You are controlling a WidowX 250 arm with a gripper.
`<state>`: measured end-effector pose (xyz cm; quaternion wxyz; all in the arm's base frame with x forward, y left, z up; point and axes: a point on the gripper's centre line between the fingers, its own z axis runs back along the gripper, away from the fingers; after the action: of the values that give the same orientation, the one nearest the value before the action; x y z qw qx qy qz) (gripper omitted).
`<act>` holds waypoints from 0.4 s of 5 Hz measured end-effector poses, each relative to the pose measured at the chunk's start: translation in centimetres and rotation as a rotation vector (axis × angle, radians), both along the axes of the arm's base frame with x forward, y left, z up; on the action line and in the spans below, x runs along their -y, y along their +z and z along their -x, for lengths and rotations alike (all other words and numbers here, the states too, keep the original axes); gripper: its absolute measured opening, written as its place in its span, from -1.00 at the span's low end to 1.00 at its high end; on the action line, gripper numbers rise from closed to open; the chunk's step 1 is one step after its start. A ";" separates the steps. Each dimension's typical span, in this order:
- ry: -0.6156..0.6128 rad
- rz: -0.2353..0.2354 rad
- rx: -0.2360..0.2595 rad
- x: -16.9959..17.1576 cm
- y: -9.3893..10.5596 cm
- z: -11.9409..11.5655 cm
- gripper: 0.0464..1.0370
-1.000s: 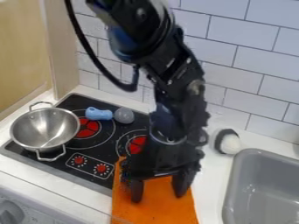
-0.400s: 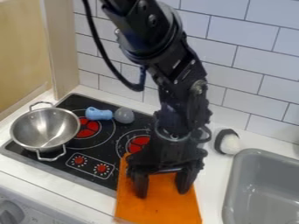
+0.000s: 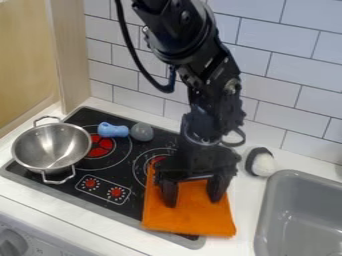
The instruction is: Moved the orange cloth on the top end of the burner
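The black gripper (image 3: 194, 196) hangs over the orange cloth (image 3: 190, 215), its two fingers apart and pointing down onto the cloth's upper part. The cloth lies across the right front part of the black stove (image 3: 120, 165) and reaches over its right edge onto the white counter. Part of a red burner (image 3: 157, 160) shows just left of the arm; the cloth's upper end is hidden behind the gripper. Whether the fingertips pinch any fabric cannot be made out.
A steel pot (image 3: 51, 146) stands on the stove's left side. A blue toy and a grey rounded object lie at the stove's back. Right of the arm are a black and white object (image 3: 261, 162) and the grey sink (image 3: 300, 215). A tiled wall rises behind.
The gripper has moved back and to the right. The cloth has shifted the same way, and its front edge, formerly near the counter front, now lies across the stove's front right corner.
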<state>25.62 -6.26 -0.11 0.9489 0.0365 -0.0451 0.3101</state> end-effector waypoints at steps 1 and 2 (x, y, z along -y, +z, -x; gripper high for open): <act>-0.023 -0.003 0.000 -0.4 0.1 -1.1 0.92; -0.015 0.000 0.019 -1.5 0.1 -3.2 0.92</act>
<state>28.85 -4.75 0.02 0.9507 0.0333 -0.0542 0.3034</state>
